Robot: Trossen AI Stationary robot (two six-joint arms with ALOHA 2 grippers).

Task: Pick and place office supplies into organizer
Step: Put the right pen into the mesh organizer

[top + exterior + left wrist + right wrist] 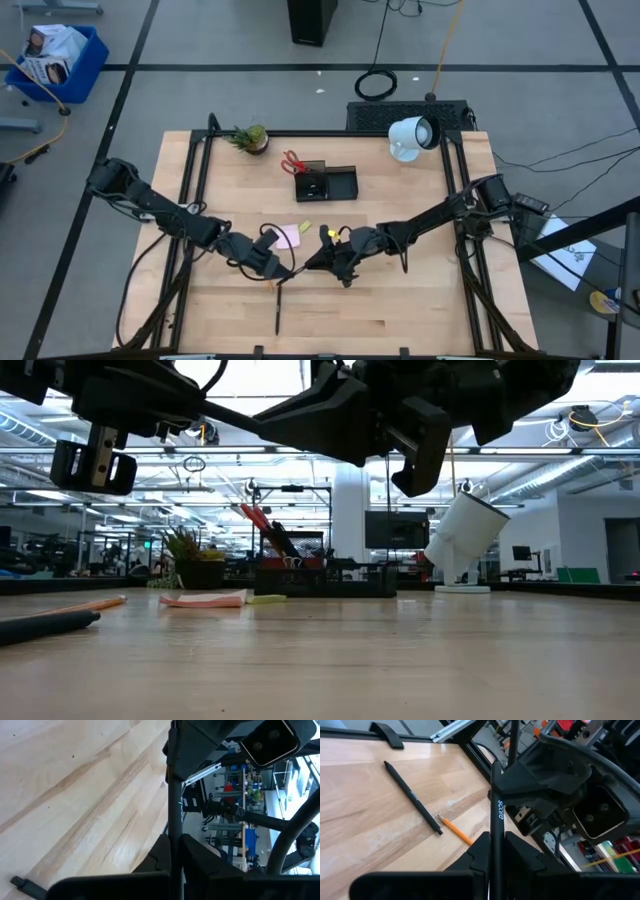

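We see left hand [281, 270] clamped on one end of a black pen [496, 822] above the counter [420, 300]; right hand [318, 262] grips the other end. Second pen [412, 798] and orange pencil [456, 830] lie just below; organizer [327, 183] well beyond both.

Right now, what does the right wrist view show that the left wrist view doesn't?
Only the right wrist view: a second black pen lying on the table, with an orange pencil by its tip.
Only the left wrist view: room shelving beyond the table's edge, and a small dark end on the wood; I cannot tell what it is.
Both: the held black pen spanning the two grippers. The right gripper and the left gripper are each shut on it.
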